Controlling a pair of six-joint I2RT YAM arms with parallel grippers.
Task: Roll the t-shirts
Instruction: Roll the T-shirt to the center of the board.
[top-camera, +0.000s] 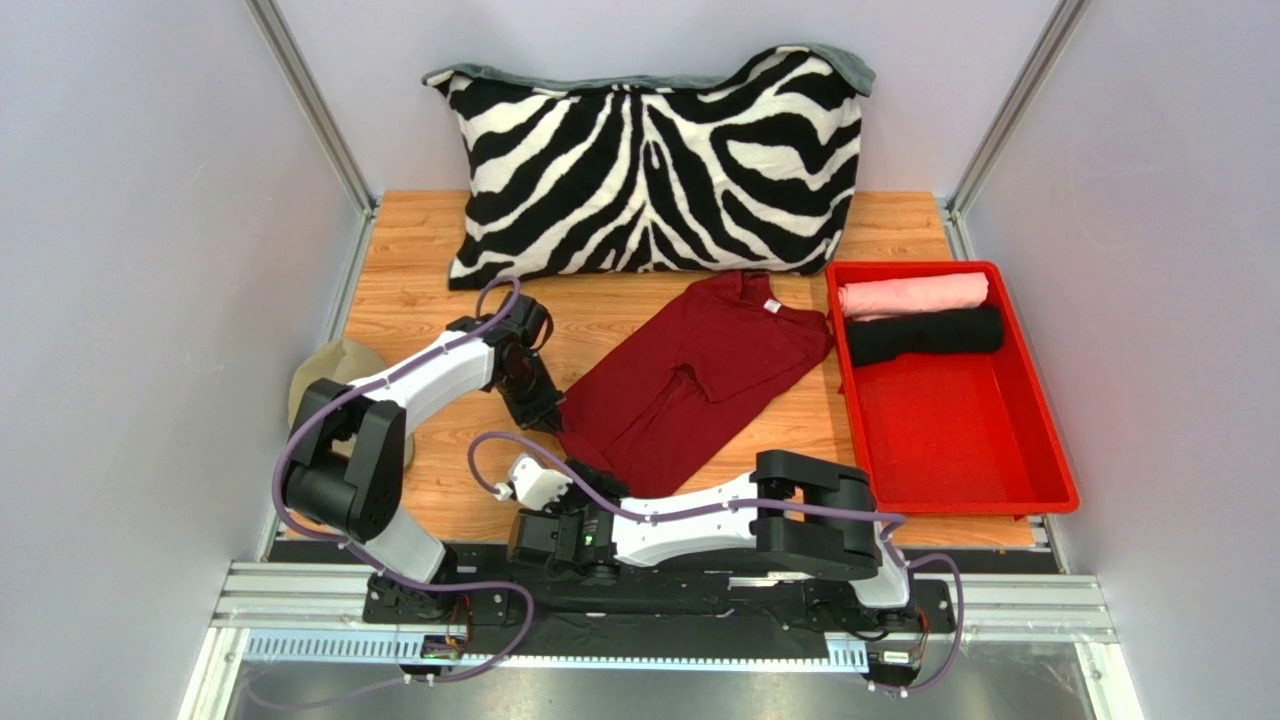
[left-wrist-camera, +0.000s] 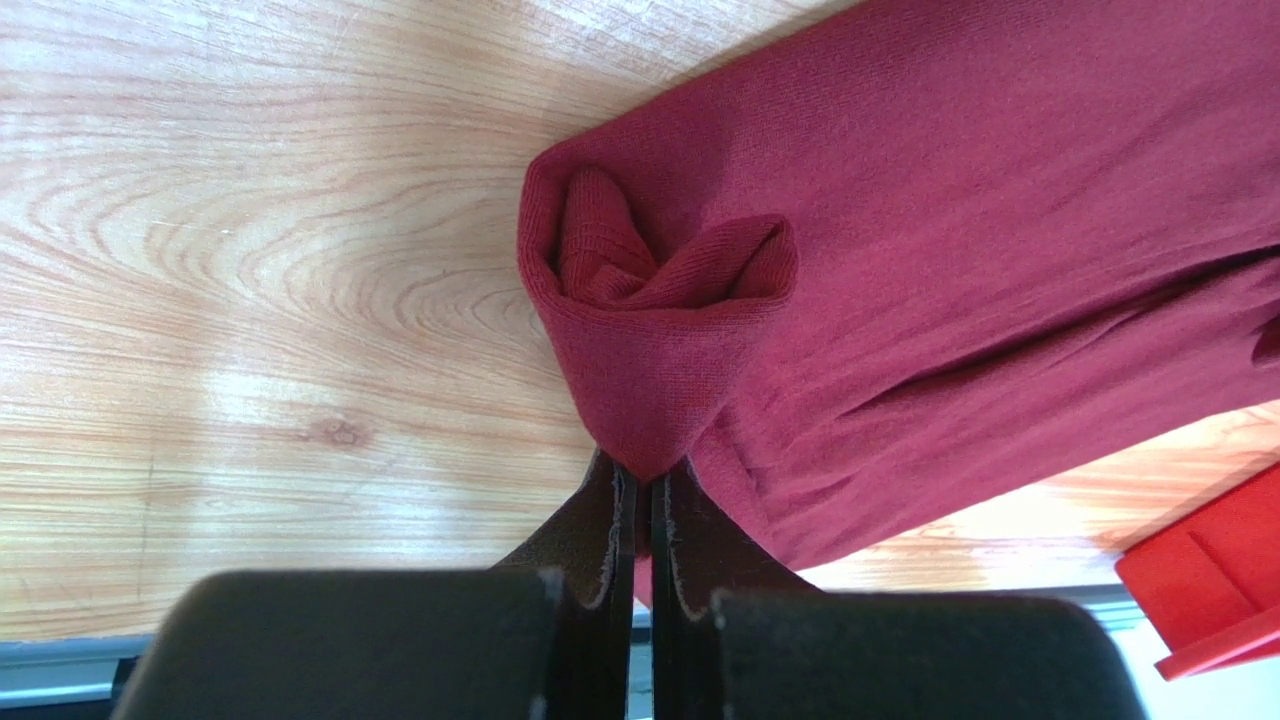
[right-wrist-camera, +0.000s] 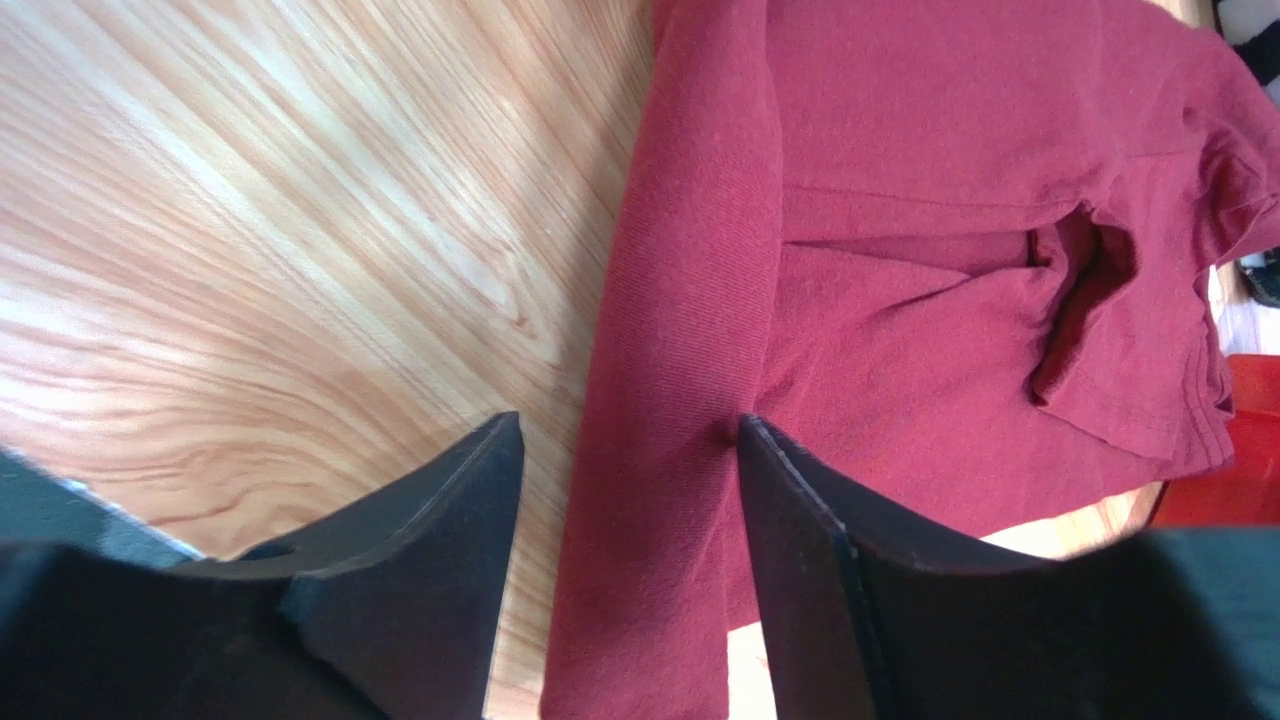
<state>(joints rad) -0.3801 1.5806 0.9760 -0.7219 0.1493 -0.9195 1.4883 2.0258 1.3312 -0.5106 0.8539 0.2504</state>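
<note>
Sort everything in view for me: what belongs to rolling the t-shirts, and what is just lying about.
Belongs to the job:
- maroon t-shirt, laid out, its near edge rolled
- pink t-shirt and black t-shirt, both rolled up and lying in the red tray

Just lying about:
- zebra-striped pillow at the back
- khaki cap at the far left, partly hidden
</note>
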